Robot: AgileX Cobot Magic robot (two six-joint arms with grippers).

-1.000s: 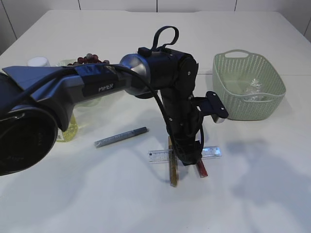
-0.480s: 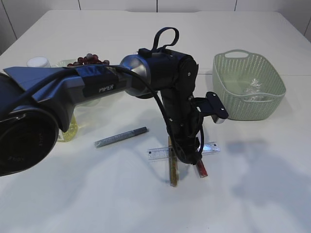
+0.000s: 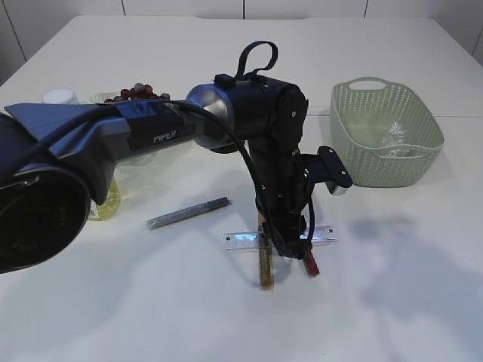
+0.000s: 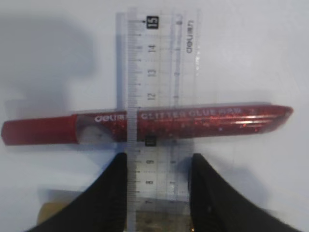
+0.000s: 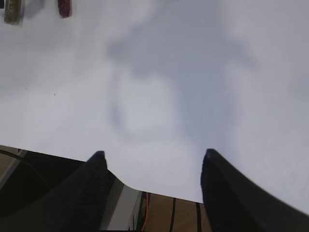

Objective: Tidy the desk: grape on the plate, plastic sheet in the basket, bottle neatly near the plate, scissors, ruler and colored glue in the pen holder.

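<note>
The clear ruler (image 4: 159,63) lies flat on the white table, over a red glitter glue (image 4: 193,118) and across a gold glue (image 3: 265,264). My left gripper (image 4: 159,157) points straight down on it, one finger against each long edge. In the exterior view the same gripper (image 3: 290,245) hides the ruler's (image 3: 241,240) middle. A silver glue (image 3: 189,213) lies to the left. Grapes (image 3: 136,92) sit on the plate (image 3: 102,98) behind the arm. The plastic sheet (image 3: 394,139) is in the basket (image 3: 385,136). My right gripper (image 5: 153,153) is open over bare table. Scissors and pen holder are out of view.
A bottle of yellowish liquid (image 3: 106,200) stands at the left, mostly behind the left arm. A white cap (image 3: 59,96) shows at the back left. The ends of the gold glue (image 5: 13,9) and red glue (image 5: 64,6) show at the right wrist view's top left corner.
The left gripper's fingers have closed in on the ruler. The ruler has slid slightly to the left under the arm, and the gold and red glues shifted a little with it.
</note>
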